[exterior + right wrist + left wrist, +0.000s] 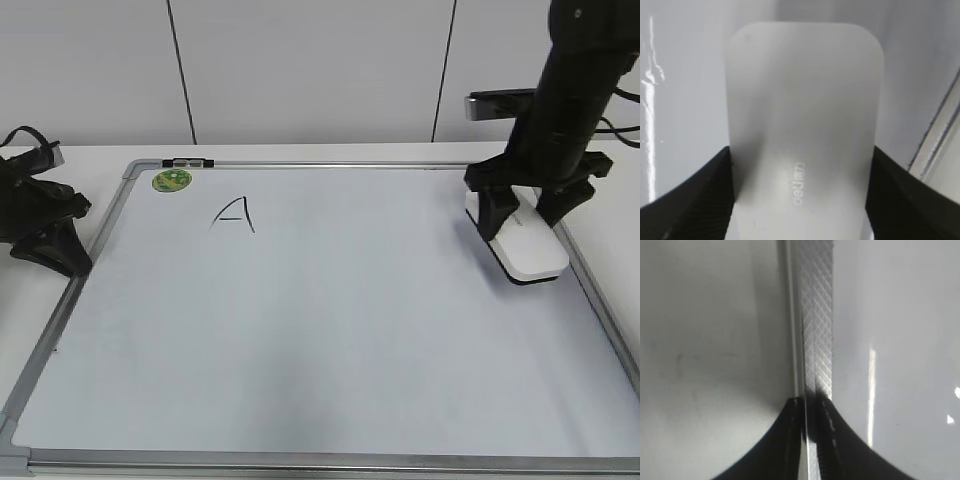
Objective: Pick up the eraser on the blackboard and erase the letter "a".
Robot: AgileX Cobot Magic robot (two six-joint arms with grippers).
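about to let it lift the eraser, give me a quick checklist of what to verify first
1. Right hand straddles the eraser, a finger on each long side: ok.
2. Fingers actually clamped on the eraser: cannot tell; they sit right at its edges in the right wrist view.
3. Eraser flat on the blackboard, near its right frame: ok.
4. Mark to erase: ok; the only mark showing is an angular capital A.
5. Board surface between eraser and mark bare: ok.
6. Left hand gripping the board's left edge, out of the path: ok.
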